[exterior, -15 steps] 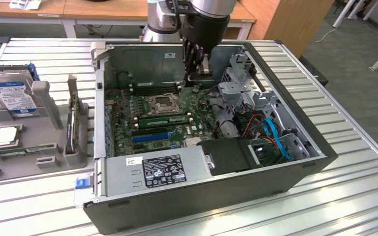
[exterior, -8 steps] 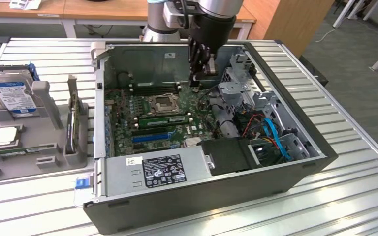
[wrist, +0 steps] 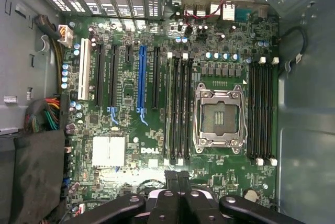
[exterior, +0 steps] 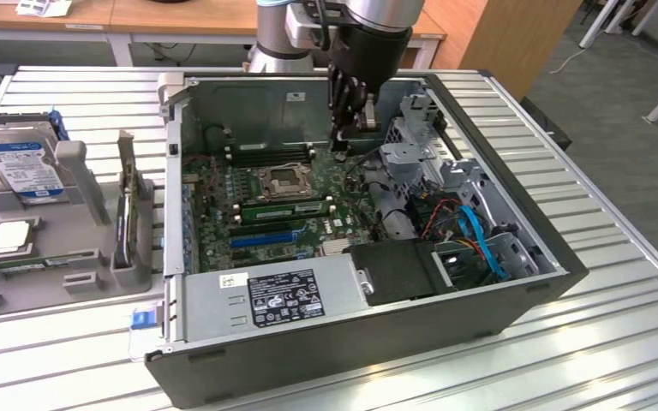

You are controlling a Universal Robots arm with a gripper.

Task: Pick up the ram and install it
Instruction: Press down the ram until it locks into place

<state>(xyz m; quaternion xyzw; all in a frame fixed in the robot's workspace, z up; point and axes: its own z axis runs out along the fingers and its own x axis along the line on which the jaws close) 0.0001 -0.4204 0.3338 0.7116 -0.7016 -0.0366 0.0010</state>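
Note:
A ram stick (exterior: pixel 289 206), long, thin and green, stands on edge in a motherboard slot beside the empty processor socket (exterior: pixel 280 181). In the wrist view it is the green strip (wrist: pixel 169 110) at the edge of the black slot bank, next to the socket (wrist: pixel 220 116). Another green ram stick (exterior: pixel 34 262) lies in the grey tray (exterior: pixel 78 227) outside the case. My gripper (exterior: pixel 341 141) hangs inside the open computer case (exterior: pixel 512 291), above the board's rear part. Its fingers (wrist: pixel 178 182) are shut with nothing between them, apart from both sticks.
The tray also carries a hard drive (exterior: pixel 20 161), a silver processor (exterior: pixel 7 237) and an upright card (exterior: pixel 133 210). Inside the case are blue expansion slots (exterior: pixel 266 238), the power supply (exterior: pixel 278 295), a black drive bay (exterior: pixel 403 270) and blue cables (exterior: pixel 478 235).

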